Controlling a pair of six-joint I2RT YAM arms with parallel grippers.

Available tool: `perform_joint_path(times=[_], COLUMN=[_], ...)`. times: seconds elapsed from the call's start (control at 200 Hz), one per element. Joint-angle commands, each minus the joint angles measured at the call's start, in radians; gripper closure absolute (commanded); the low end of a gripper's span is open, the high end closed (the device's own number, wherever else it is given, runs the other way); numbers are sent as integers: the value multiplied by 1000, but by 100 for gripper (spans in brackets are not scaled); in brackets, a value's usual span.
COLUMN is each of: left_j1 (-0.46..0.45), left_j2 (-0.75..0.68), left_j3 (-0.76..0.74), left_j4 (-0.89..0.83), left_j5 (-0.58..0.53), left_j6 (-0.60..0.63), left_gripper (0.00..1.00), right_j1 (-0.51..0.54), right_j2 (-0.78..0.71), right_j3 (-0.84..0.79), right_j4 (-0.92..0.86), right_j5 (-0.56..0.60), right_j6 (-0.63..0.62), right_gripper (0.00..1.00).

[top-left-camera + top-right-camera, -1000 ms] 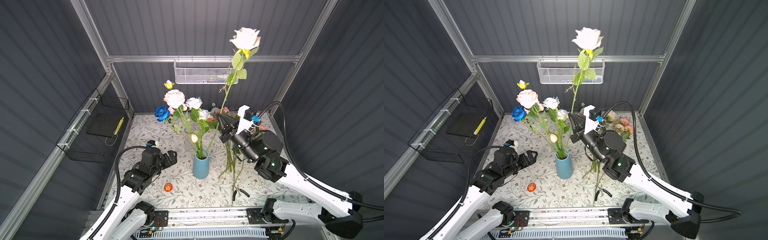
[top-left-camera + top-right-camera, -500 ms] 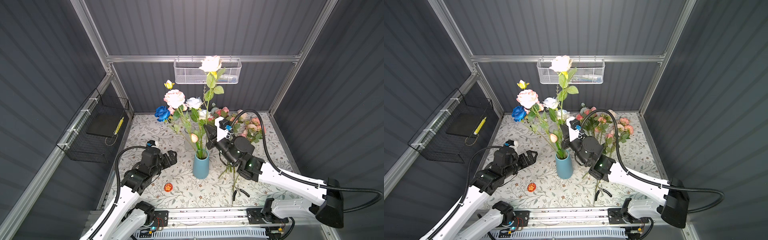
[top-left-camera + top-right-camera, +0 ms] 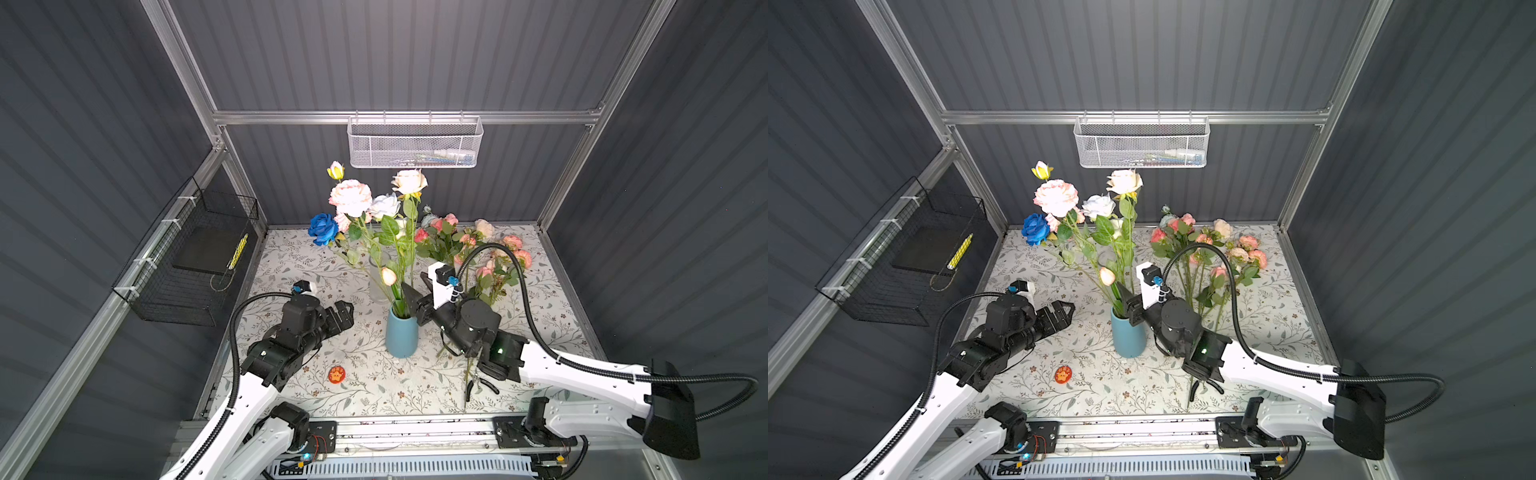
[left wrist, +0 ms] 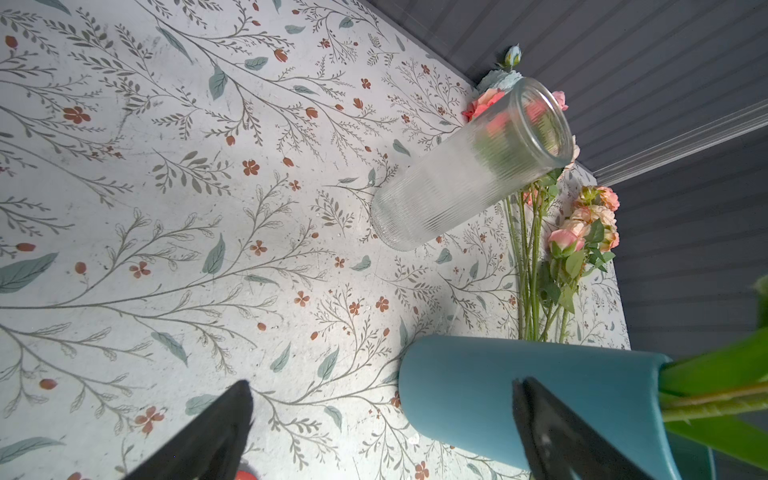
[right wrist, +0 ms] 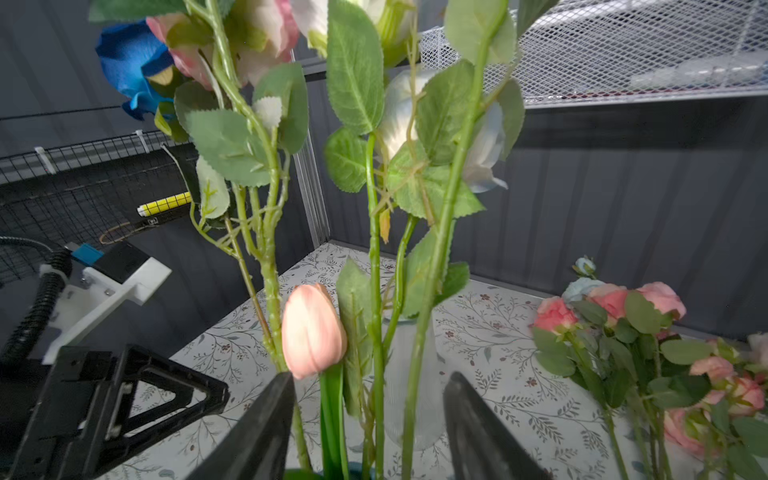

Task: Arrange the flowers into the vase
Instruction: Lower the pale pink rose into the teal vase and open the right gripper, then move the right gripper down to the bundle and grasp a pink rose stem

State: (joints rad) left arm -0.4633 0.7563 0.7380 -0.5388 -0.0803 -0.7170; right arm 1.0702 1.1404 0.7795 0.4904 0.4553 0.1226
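Releasing: my right gripper (image 5: 370, 376) has just let go; its jaws now stand apart on either side of the stems (image 5: 374, 291), gripping nothing.
Cream rose (image 3: 409, 181): high overhead a second ago, it now stands in the blue vase (image 3: 401, 336), its bloom near the others.
Left gripper (image 3: 343, 313): spread wide and empty, parked just beside the vase (unmoved all the while).
Meaning: one more stem placed, I judge; the rose seems to hold upright unaided.
Remaining flowers (image 3: 469, 249): the pink bunch lies on the table (image 3: 291, 266) to the right of the vase, so I'm not done.
Next: back out without dragging leaves.
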Motion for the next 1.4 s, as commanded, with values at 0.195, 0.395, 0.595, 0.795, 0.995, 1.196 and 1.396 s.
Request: perform_joint_path(times=[0.195,0.395,0.595,0.795,0.995,1.196,1.396], left_j1=[-3,-3,-3,-3,-3,-3,-3], left_j2=[-10,-5,0,0,5,-9,-12], left_j3=[16,8,0,-8,-6,-10,-14], left_j4=[-12,-7,-1,1,3,-4,-5], left_j5=[-14,-10,-10,-8,1,-6,-8], left_j6=[16,17,20,20,22,24,27], left_gripper=[0,0,0,0,0,0,0], right_j1=[10,7,-55,-321,-533,-550,-546], right_j2=[-232,-354,-356,-265,-72,120,103], right_j3=[-120,-200,-237,-252,-231,-173,-212], right_j4=[-148,-398,-677,-823,-786,-805,-837], right_j5=[32,155,135,-137,-343,-381,-405], right_j6=[170,349,588,754,750,732,757], right_gripper=[25,23,27,38,53,60,64])
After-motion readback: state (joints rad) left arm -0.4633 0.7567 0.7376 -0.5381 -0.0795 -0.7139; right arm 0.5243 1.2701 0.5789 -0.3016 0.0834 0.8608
